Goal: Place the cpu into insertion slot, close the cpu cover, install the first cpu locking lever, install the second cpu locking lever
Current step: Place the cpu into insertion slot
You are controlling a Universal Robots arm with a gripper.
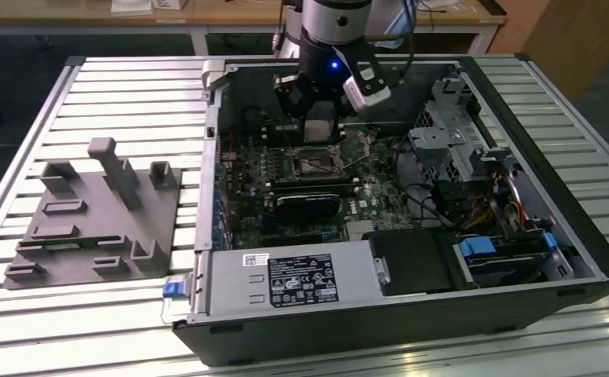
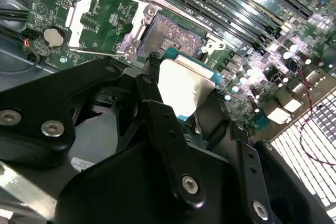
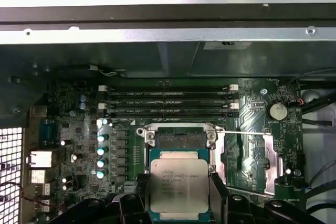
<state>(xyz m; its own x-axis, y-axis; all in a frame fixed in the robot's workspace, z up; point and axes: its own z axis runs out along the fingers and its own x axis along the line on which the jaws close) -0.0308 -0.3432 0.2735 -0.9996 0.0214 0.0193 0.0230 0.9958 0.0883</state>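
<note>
The hand (image 1: 322,124) grips the chip (image 3: 178,184) over the board near the open socket (image 3: 178,139); hold it flat, match the corners, lower gently.

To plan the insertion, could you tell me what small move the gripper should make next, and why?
Likely carry the cpu across until it is over the slot: the gripper holds it beside, not over, the bare slot, and the cover is swung open.
</note>
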